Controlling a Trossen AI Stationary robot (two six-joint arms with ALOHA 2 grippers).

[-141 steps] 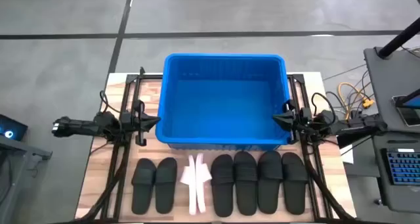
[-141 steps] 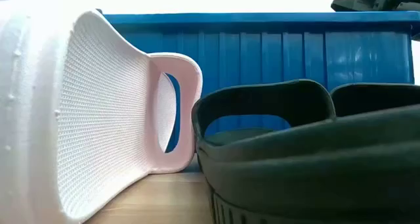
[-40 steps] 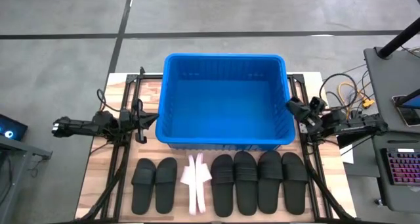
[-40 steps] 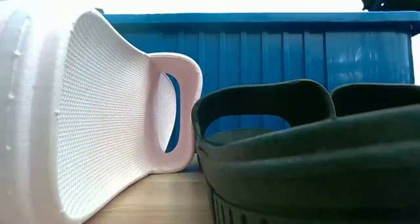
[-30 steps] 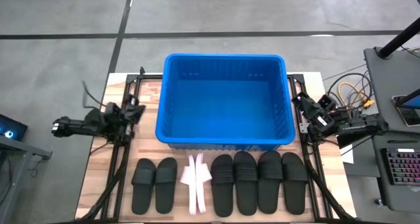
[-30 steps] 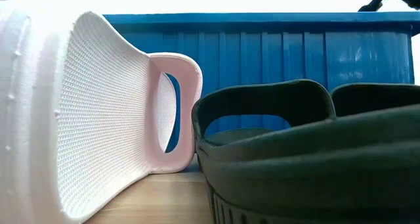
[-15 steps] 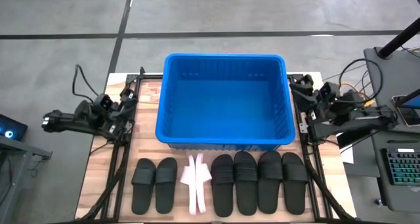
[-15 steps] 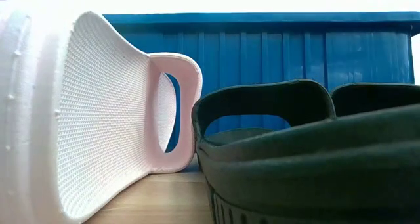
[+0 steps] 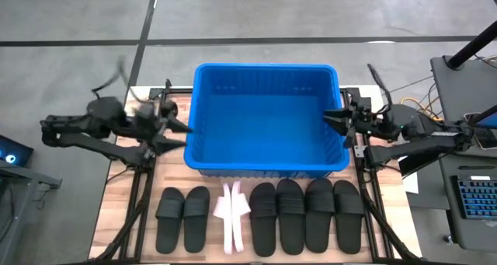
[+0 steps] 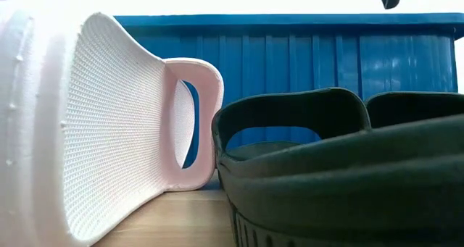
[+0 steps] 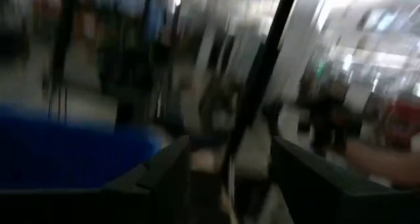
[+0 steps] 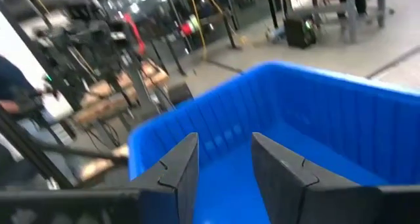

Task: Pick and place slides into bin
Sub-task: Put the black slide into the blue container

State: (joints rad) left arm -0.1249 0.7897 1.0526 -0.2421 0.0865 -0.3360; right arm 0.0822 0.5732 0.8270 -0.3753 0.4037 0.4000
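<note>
With no flat black or pale pink slip-on slides (image 9: pixel 260 217) yet in the large blue ribbed plastic bin (image 9: pixel 265 119), the empty left gripper (image 9: pixel 175 127) and right gripper (image 9: pixel 335 120) flanked it, fingers parted, probably needing to descend to the row before it.

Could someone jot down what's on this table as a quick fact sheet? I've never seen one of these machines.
bin: big blue tub, nothing visible inside
black slides: six, in a row in front of the bin
pale slides: one pair, standing on edge between the black ones
left gripper: open, empty, at the bin's left wall
right gripper: open, empty, over the bin's right rim
slides in bin: none yet
</note>
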